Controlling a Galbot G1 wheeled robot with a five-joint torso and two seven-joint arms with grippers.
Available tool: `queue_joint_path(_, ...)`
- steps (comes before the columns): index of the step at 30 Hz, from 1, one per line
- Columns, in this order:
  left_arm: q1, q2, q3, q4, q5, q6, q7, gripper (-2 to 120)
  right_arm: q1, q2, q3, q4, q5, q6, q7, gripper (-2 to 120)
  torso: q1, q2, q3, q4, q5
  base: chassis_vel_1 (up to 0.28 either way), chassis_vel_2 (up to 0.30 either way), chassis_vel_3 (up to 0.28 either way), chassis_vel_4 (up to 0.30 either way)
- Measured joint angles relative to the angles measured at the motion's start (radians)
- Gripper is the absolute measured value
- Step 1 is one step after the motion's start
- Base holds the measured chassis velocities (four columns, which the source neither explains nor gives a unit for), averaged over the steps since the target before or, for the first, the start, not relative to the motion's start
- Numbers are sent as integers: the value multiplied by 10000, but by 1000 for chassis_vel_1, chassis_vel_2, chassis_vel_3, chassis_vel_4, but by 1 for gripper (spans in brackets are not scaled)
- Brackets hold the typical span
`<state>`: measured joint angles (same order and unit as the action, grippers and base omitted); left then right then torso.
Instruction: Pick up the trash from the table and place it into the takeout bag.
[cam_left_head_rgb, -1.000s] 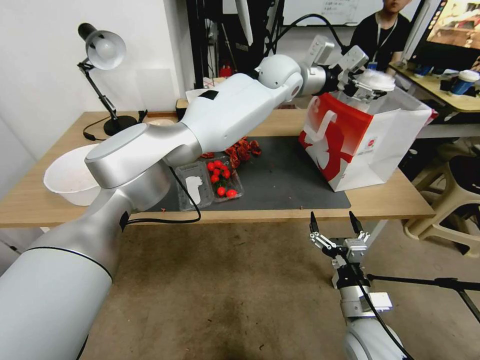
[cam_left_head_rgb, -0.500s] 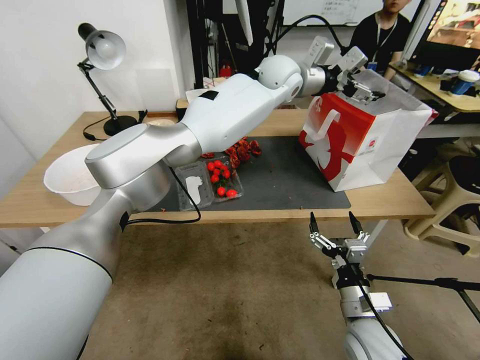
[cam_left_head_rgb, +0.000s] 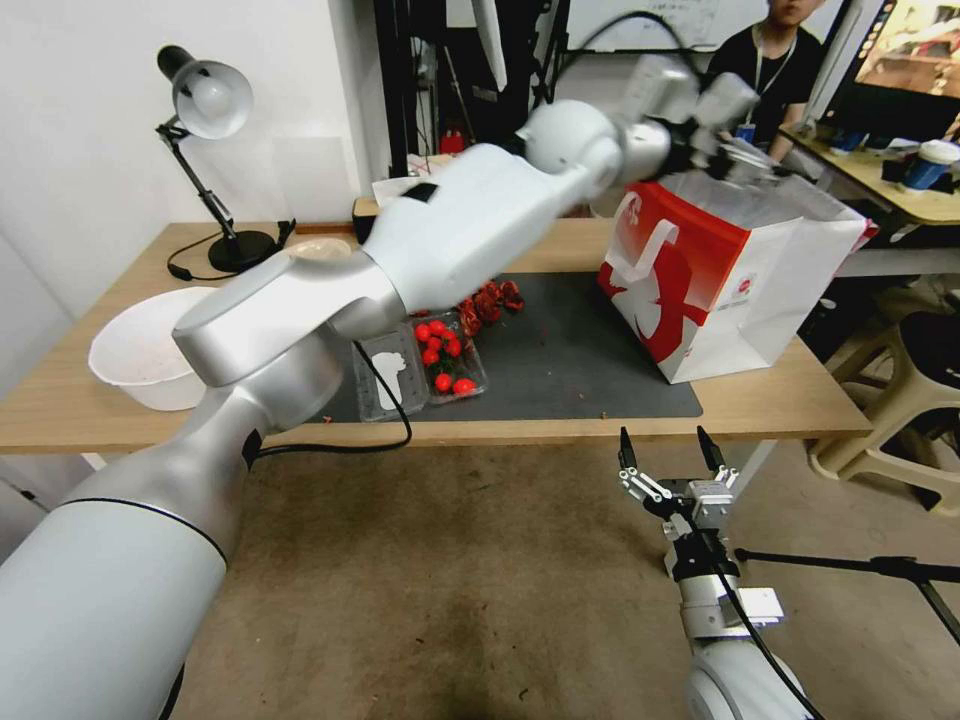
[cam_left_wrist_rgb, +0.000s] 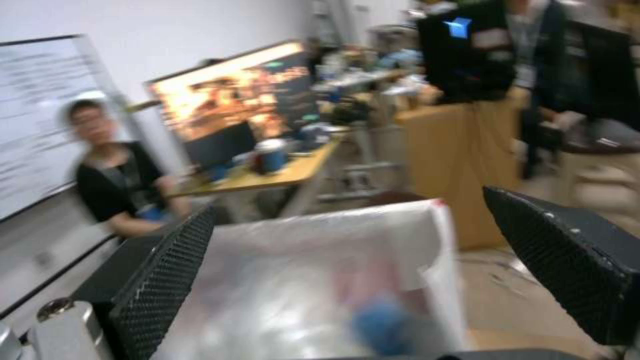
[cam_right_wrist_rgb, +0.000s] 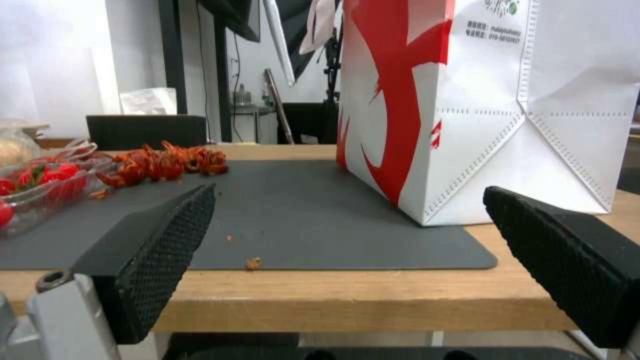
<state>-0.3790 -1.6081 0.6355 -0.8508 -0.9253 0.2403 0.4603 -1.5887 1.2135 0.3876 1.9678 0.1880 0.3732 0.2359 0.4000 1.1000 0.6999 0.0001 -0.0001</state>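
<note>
Nearest, the right gripper (cam_left_head_rgb: 668, 448) is held in front of the front edge of the long light-wood table (cam_left_head_rgb: 760, 400), its 2 black fingers (cam_right_wrist_rgb: 160, 250) spread wide apart and empty. On the table's dark grey mat (cam_left_head_rgb: 570, 365) sit a clear plastic tray of red tomatoes (cam_left_head_rgb: 445, 360) and a heap of red scraps (cam_right_wrist_rgb: 163, 162); a large deep white bowl (cam_left_head_rgb: 140, 350) stands at the left end. Farther right stands the boxy red and white takeout bag (cam_left_head_rgb: 720, 280); the right wrist view catches small printed lines near its top edge, too fine to read. Beyond, the left gripper (cam_left_wrist_rgb: 347, 280) hovers above the bag's open mouth, fingers (cam_left_wrist_rgb: 167, 270) apart and empty. Its wrist view looks inside, where a blurred blue shape (cam_left_wrist_rgb: 383, 325) lies.
</note>
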Motion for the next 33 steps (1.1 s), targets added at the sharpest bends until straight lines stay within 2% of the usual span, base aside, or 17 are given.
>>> queue_joint_path(1,17,-2,-21,-63,6,6,-51,100,-5,-1,0,1,0,1,1,100,0,1,0,-4,0,0,0,0,0)
queue_joint_path(2,165,8,-69,-662,-15,83,-408,100,-27,-16,1,2,3,8,0,100,0,0,2,5,0,0,0,0,0)
queue_joint_path(4,165,8,-69,-662,-15,83,-408,100,-27,-16,1,2,3,8,0,100,0,0,2,5,0,0,0,0,0)
queue_joint_path(5,295,58,-91,-1214,-73,113,-763,100,-30,-17,1,12,3,10,-2,100,0,0,0,-11,1,0,0,0,0)
queue_joint_path(7,365,158,-101,-1458,-122,112,-988,100,-29,-17,0,14,3,11,-2,100,0,2,-1,-17,1,0,0,0,0)
queue_joint_path(9,551,561,-109,-2078,-334,112,-1668,100,-39,-13,4,15,2,12,0,100,-2,3,-1,-12,2,0,0,0,0)
queue_joint_path(14,769,1015,-120,-2704,-600,99,-2522,100,-41,10,5,26,-4,12,1,100,-2,3,-1,-5,1,0,0,0,0)
queue_joint_path(17,1360,1816,-289,-3621,-837,-91,-3618,100,-77,87,6,69,-66,2,4,100,2,1,1,6,-3,0,0,0,0)
queue_joint_path(18,1360,1816,-289,-3621,-837,-91,-3618,100,-77,87,6,69,-66,2,4,100,2,1,1,6,-3,0,0,0,0)
queue_joint_path(21,2132,2580,-572,-4651,-959,-200,-4597,100,-86,112,-34,132,-121,-39,13,100,-1,2,0,0,-2,0,0,0,0)
queue_joint_path(22,2132,2580,-572,-4651,-959,-200,-4597,100,-86,112,-34,132,-121,-39,13,100,-1,2,0,0,-2,0,0,0,0)
queue_joint_path(25,3080,3285,-789,-5876,-866,-739,-6047,100,-126,54,-18,185,-126,-64,25,100,0,2,0,0,-3,0,0,0,0)
queue_joint_path(26,3080,3285,-789,-5876,-866,-739,-6047,100,-126,54,-18,185,-126,-64,25,100,0,2,0,0,-3,0,0,0,0)
queue_joint_path(28,3715,3776,-810,-6640,-421,-1154,-7736,100,-159,10,16,199,-125,-65,30,100,-1,2,0,-2,-2,0,0,0,0)
queue_joint_path(29,3968,3964,-851,-6903,-235,-1219,-8297,100,-158,6,17,200,-123,-65,30,100,0,2,0,-4,-2,0,0,0,0)
queue_joint_path(30,3968,3964,-851,-6903,-235,-1219,-8297,100,-158,6,17,200,-123,-65,30,100,0,2,0,-4,-2,0,0,0,0)
queue_joint_path(33,4933,4799,-1222,-7656,523,-1338,-9280,100,-158,14,18,204,-122,-65,35,100,-1,1,0,0,-1,0,0,0,0)
